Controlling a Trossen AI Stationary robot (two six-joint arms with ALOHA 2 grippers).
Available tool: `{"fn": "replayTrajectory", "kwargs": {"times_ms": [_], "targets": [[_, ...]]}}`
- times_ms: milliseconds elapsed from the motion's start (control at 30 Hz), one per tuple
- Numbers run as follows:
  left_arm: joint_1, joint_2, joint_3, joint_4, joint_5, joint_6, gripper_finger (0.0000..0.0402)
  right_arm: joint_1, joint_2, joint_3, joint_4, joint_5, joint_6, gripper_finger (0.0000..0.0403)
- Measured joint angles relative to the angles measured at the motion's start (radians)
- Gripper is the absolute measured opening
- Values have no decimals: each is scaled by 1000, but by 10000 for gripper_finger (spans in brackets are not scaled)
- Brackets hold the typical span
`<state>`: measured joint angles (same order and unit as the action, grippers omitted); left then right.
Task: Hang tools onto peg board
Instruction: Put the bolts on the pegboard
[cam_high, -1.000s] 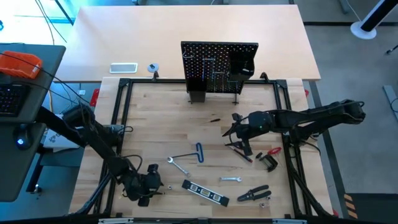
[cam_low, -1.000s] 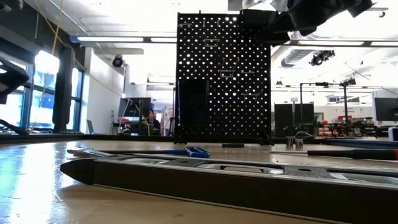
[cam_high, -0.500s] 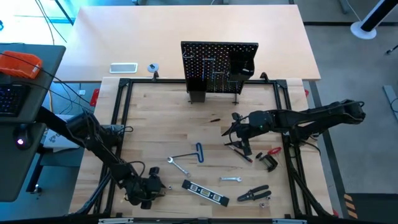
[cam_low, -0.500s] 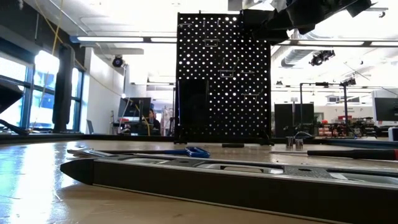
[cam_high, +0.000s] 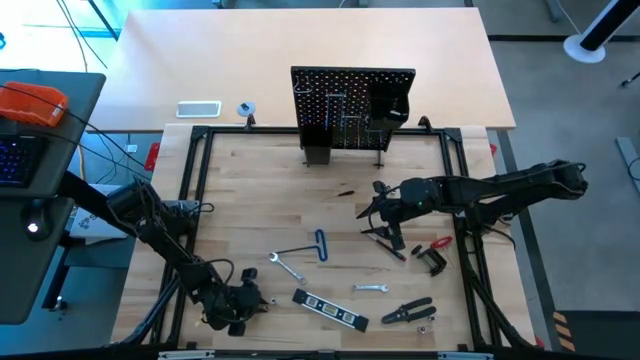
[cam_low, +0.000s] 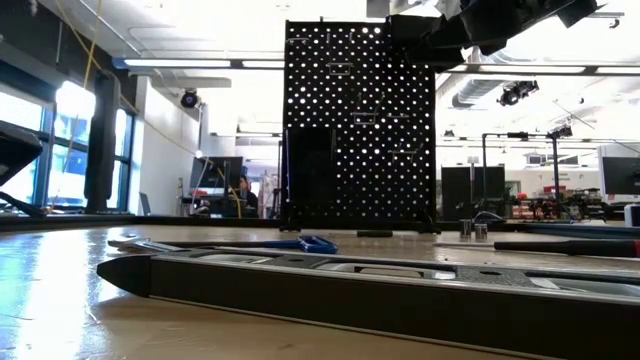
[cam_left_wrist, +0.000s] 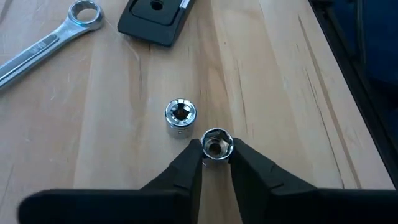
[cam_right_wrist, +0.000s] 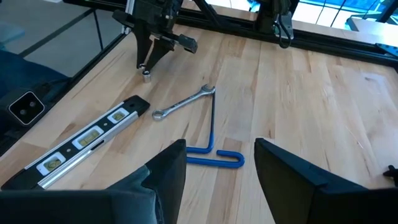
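Overhead: left gripper (cam_high: 248, 299) low at the table's (cam_high: 250, 200) near-left corner, beside the level's (cam_high: 330, 310) end. Right gripper (cam_high: 378, 212) poised above the table's right-centre, over thin screwdrivers (cam_high: 385, 243). Peg board (cam_high: 352, 105) upright at the far edge. Blue key (cam_high: 315, 247) and one wrench (cam_high: 287, 266) mid-table; second wrench (cam_high: 371, 288), pliers (cam_high: 408, 312) and clamp (cam_high: 432, 256) to the right.

Low down: level (cam_low: 380, 295) stretched across the foreground, blue key (cam_low: 300, 243) behind it, peg board (cam_low: 360, 125) standing beyond. Dark arm (cam_low: 490, 25) up at the top right.

Left wrist: fingers (cam_left_wrist: 186, 171) pinched on a small silver socket (cam_left_wrist: 216, 144), still seated on the wood. Second socket (cam_left_wrist: 180, 114) just beside it, apart. Wrench (cam_left_wrist: 46, 43) and level end (cam_left_wrist: 155, 18) farther off.

Right wrist: fingers (cam_right_wrist: 168, 171) spread wide, grasping nothing, above the blue key (cam_right_wrist: 211, 152). Wrench (cam_right_wrist: 185, 102) and level (cam_right_wrist: 87, 140) past it, left gripper (cam_right_wrist: 148, 62) down by the sockets (cam_right_wrist: 147, 75).
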<state>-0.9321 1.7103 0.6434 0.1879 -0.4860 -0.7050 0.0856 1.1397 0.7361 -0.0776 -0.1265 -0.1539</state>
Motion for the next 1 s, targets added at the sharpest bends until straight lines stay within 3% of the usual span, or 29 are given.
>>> {"fn": "replayTrajectory", "kwargs": {"times_ms": [300,500,833,1000], "targets": [[3,-13,0,-2,5,1,44,0,0,0,0,0,1,185],[3,-105,0,-66,7,23,39,0,0,0,0,0,16,185],[46,-324,0,-260,-175,158,2,0,0,0,1,0,23,185],[86,-378,0,-359,-166,173,0,0,0,0,0,-1,43,185]]}}
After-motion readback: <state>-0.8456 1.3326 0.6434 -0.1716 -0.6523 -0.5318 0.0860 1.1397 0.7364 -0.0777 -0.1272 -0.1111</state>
